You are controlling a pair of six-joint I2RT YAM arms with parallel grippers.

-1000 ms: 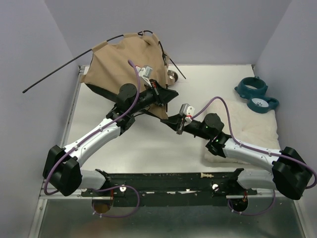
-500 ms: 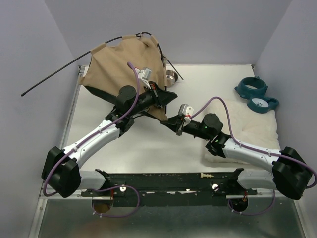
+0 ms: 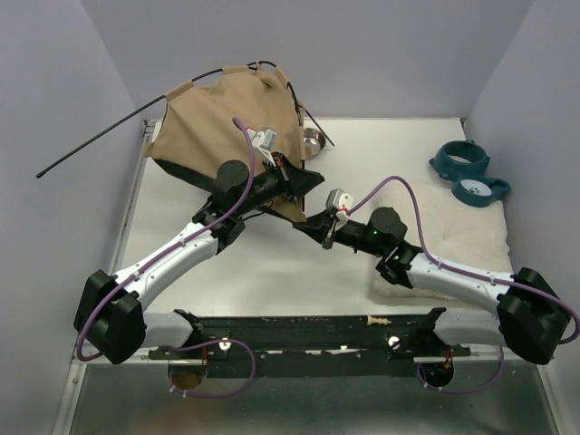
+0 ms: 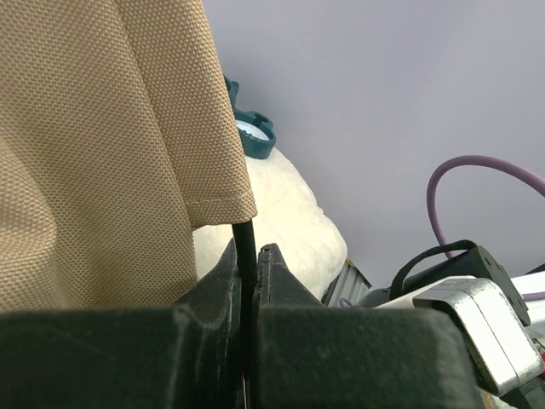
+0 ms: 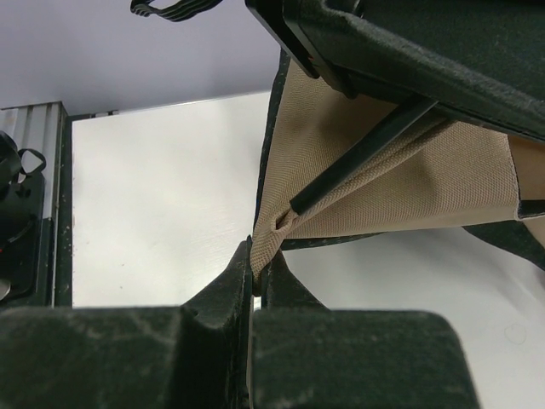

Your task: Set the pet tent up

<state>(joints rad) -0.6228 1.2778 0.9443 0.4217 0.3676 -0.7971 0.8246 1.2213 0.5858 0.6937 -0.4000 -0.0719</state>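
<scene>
The tan pet tent (image 3: 227, 104) lies slumped at the table's back left, its black base underneath. One thin black pole (image 3: 100, 140) sticks far out past the left table edge. My left gripper (image 3: 313, 178) is shut on the pole (image 4: 244, 243) just below the fabric hem (image 4: 102, 128); in the left wrist view the gripper (image 4: 249, 252) pinches it between its tips. My right gripper (image 3: 304, 225) is shut on the tent's near corner. In the right wrist view that gripper (image 5: 258, 257) clamps the tan corner (image 5: 274, 232), where the pole's end (image 5: 362, 153) enters a small pocket.
A white fluffy cushion (image 3: 453, 236) lies at the right, under my right arm. A teal bowl stand (image 3: 468, 169) sits at the back right. A metal bowl (image 3: 314, 139) stands just right of the tent. Grey walls close in the left, back and right.
The pole's free left end has dropped slightly down and left. The left arm and the tent have shifted a little to the left. Both grips are unchanged.
</scene>
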